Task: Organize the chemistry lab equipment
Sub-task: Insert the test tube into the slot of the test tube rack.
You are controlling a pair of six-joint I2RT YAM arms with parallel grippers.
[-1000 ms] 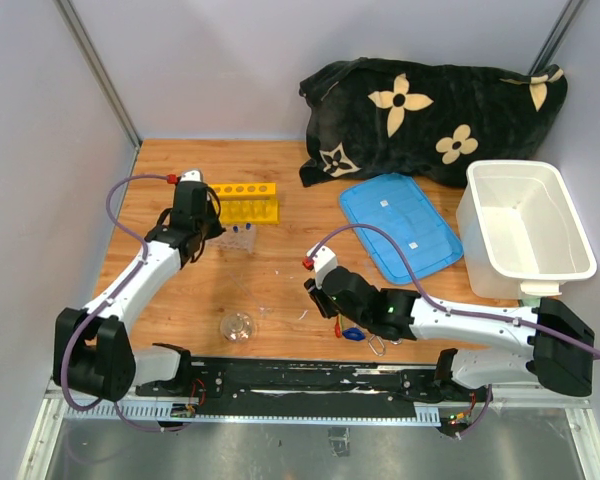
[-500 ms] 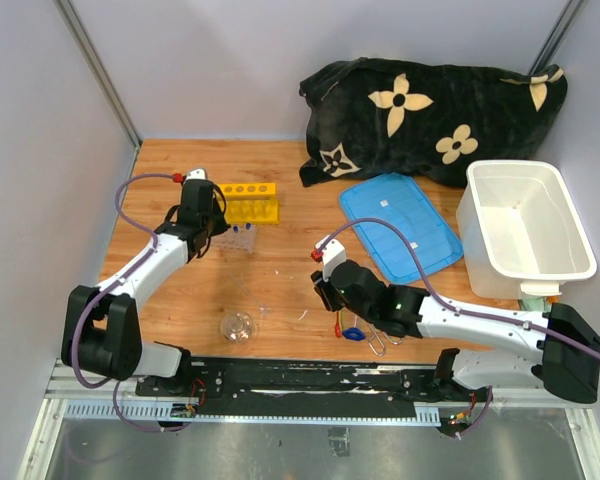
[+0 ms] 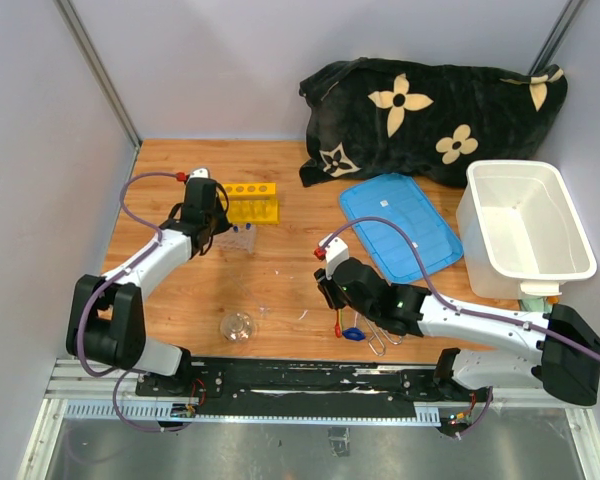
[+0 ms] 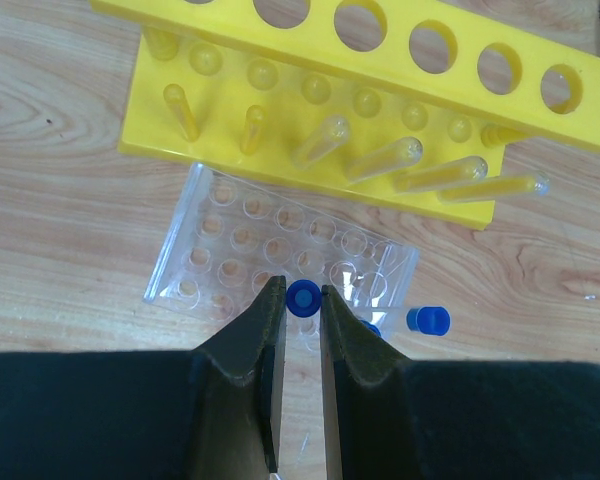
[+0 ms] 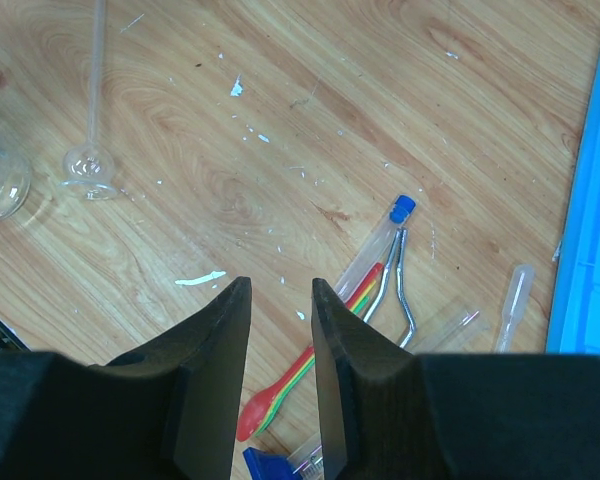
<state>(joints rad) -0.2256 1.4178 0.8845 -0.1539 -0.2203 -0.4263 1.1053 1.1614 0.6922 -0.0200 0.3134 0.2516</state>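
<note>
Your counter (image 3: 280,170) is a wooden top. At its far side lies the black cloth (image 3: 430,110) with cream flowers. On the right stands the white tub (image 3: 510,168), with its blue lid (image 3: 405,205) flat beside it.

The yellow tube rack (image 3: 248,205) stands upright at the far left, with a row of round holes in its top shelf and slanting pegs on its base. Just in front of it a clear well tray (image 4: 280,255) lies flat on the wood; you cannot tell whether the two touch. Your left tool (image 4: 300,292) hangs over the tray's near edge, fingers clamped on a blue-capped test tube (image 4: 302,300). You see the tube end-on, so only its round cap shows. A second blue cap (image 4: 428,320) lies just past the tray's corner, apart from the fingers.

Your right tool (image 5: 278,288) hovers mid-counter, its fingers apart with the spatula's red spoon end showing below, between them. Near the counter's front edge a round glass flask (image 3: 237,326) stands between the two arms, well apart from both tools. A long-necked glass piece (image 5: 88,165) sits close to it.

On the lid side of the right tool, three things lie bunched together, touching or crossing:
- the metal tongs (image 5: 396,262)
- the red-handled spatula (image 5: 258,415), streaked yellow and green along its shaft
- a second test tube (image 5: 380,240), clear with a blue cap

The spatula's spoon end lies just beside one fingertip. A small plastic pipette (image 5: 515,295) lies between the bunch and the lid.
</note>
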